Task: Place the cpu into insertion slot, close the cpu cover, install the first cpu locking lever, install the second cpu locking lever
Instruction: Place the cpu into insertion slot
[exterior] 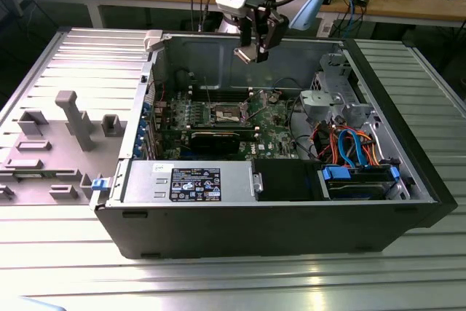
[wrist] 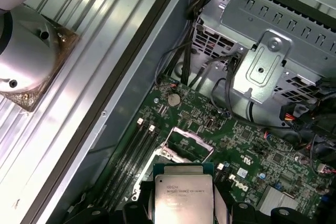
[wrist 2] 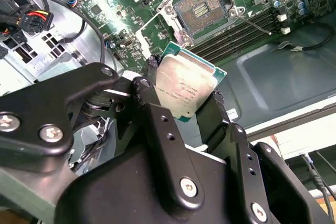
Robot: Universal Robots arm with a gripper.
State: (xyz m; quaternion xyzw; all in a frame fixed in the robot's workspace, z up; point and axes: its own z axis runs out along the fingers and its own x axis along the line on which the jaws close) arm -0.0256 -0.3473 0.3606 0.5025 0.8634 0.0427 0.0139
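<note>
While held upper centre in the exterior view, the gripper (exterior: pixel 251 50) is clamped on the chip (wrist 2: pixel 184 85). The socket (wrist 2: pixel 202 8) is seen uncovered

Overhead light is glaring off the ribbed metal table (exterior: pixel 320 282) across the lower middle of the exterior view, while the near wall of the computer case (exterior: pixel 291 227) is sitting in deep shadow. In the second wrist view the cpu (wrist 2: pixel 184 90) is throwing back a pale, washed-out sheen.
</note>
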